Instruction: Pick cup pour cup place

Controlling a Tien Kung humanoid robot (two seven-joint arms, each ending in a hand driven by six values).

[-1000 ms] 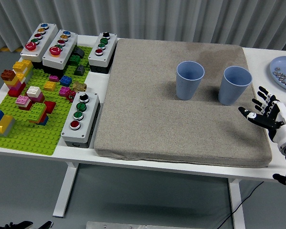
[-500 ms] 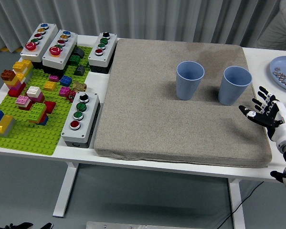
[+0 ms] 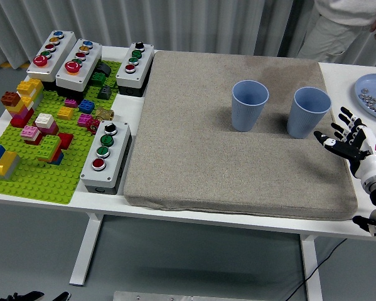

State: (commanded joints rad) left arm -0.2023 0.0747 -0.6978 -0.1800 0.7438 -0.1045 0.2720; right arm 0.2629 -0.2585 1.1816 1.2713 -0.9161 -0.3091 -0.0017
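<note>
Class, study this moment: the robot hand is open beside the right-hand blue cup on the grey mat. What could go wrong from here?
1. The right robot hand is open beside the right blue cup; a sideways approach might knock it over on the soft grey mat.
2. The left blue cup stands close, so it could be bumped.
3. A person stands at the far corner, near the arm's reach.

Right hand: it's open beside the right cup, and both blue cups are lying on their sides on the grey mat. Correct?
Not quite. The head view shows both blue cups, left and right, standing upright on the grey mat. The right hand is indeed open beside the right cup.
</note>
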